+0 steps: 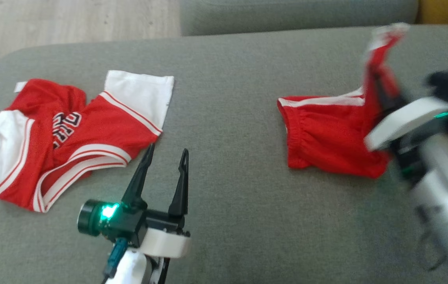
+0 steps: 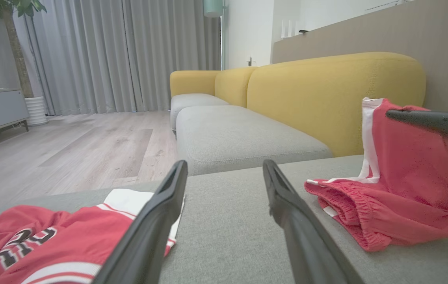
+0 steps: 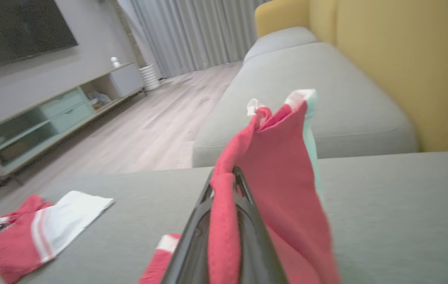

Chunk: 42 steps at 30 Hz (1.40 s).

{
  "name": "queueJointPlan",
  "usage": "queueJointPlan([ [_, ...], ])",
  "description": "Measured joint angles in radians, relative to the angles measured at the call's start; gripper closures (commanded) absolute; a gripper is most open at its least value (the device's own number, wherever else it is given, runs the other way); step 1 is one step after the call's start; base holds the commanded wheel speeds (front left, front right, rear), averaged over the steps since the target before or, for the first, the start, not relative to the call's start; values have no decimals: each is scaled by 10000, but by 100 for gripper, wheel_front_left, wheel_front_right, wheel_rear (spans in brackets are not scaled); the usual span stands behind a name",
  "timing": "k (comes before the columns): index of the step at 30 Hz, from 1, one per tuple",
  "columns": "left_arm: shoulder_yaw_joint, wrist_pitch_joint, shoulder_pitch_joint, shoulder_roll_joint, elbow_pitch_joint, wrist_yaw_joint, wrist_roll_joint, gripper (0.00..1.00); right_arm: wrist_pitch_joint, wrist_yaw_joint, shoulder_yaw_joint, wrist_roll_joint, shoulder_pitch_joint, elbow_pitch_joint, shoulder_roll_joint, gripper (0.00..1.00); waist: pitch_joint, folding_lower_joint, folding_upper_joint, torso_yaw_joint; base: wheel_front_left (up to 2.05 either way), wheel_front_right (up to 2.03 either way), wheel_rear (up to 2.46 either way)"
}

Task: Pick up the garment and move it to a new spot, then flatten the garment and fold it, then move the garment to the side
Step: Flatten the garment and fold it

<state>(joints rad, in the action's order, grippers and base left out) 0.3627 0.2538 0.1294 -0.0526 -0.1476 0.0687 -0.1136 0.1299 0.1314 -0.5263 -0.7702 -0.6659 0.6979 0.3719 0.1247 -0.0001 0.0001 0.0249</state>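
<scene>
Grey sofa cushion bears red shorts pinched by right pincer; left pincer gapes.

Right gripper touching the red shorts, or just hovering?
Touching. Right wrist view: the right gripper is shut on the red shorts, with the fabric pinched between its jaws.

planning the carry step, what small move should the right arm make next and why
Probably raise the right gripper a little higher. Its fingers are shut on one edge of the red mesh shorts with white trim, but the waistband end rests on the grey fabric sofa cushion, so carrying sideways now would likely drag it.
</scene>
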Motion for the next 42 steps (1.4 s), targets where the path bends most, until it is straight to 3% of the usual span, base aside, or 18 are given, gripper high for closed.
queueJointPlan([
  [3,36,0,-198,0,-48,-75,-12,0,-75,0,-151,182,455,-77,-1058,100,-179,0,0,162,0,0,0],
  [4,63,0,-231,0,-88,-75,-13,0,-71,0,-222,353,599,-44,-1388,33,-219,0,0,223,0,0,0],
  [5,102,0,-243,0,-113,-79,-13,0,-65,0,-251,481,755,-33,-1689,0,-248,0,0,295,0,0,0],
  [8,207,0,-243,2,-109,-73,-17,0,355,0,-153,579,1136,-196,-2334,0,-306,1,0,507,0,0,0],
  [12,180,0,-245,0,-54,-15,-17,0,844,0,337,1032,1301,-568,-2276,0,-364,1,0,616,0,0,0],
  [18,-94,0,-569,0,228,155,-449,0,1193,0,1973,2780,2206,-1565,-1116,0,-614,1,0,632,0,0,0],
  [22,-341,0,-1190,2,437,207,-568,0,1210,0,3018,4318,3701,-2928,-974,0,-925,1,0,534,0,0,0],
  [31,-802,0,-2552,-6,807,92,-525,0,1210,0,3919,5637,7025,-4598,-1657,0,-1588,0,0,215,0,0,0],
  [37,-1101,0,-3004,-13,809,203,-568,0,1210,0,4303,5852,7714,-4909,-2217,0,-1832,-1,0,19,0,0,0],
  [42,-1267,0,-3002,-13,807,389,-652,0,1210,0,4257,6044,7791,-4922,-2291,0,-1910,1,0,-40,0,0,0],
])
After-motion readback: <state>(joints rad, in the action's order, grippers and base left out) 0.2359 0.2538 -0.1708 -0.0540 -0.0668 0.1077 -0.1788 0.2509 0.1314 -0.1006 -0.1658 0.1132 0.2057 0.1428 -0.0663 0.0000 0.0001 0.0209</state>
